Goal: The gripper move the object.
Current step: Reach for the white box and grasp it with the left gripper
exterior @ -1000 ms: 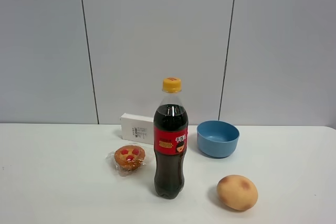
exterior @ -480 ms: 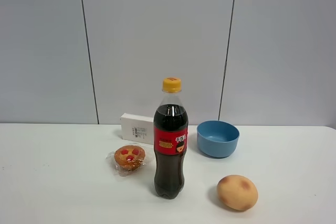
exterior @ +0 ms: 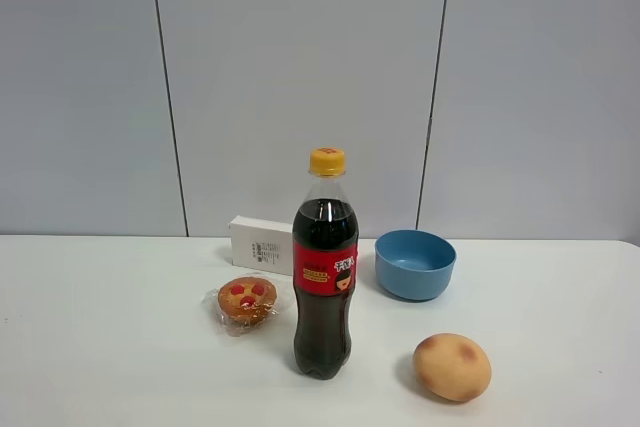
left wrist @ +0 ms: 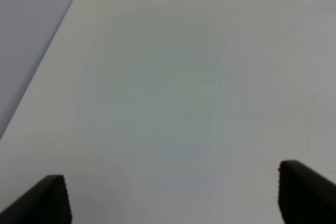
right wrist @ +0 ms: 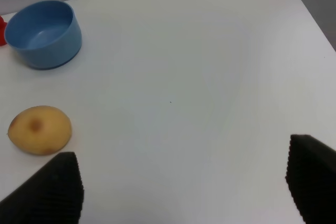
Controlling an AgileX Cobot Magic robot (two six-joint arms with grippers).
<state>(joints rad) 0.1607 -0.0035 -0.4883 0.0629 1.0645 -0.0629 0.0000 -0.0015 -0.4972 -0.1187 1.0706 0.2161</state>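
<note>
Plainly, the flat white rectangular cardboard box [exterior: 262, 245] sits near the far edge of the white surface [exterior: 100, 327], one end hidden behind the yellow-capped plastic cola bottle [exterior: 325, 267]. It is likely light, stiff-walled, crushable and smooth, so best pinched across its narrow thickness at the free end. Left hand [left wrist: 172, 195] and right hand [right wrist: 178, 182] both gape, holding nothing.

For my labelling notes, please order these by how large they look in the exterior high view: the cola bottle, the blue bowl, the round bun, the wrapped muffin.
1. cola bottle
2. blue bowl and round bun: they look about equal; the bun is nearer the camera, so I do not rank them
3. wrapped muffin
</note>
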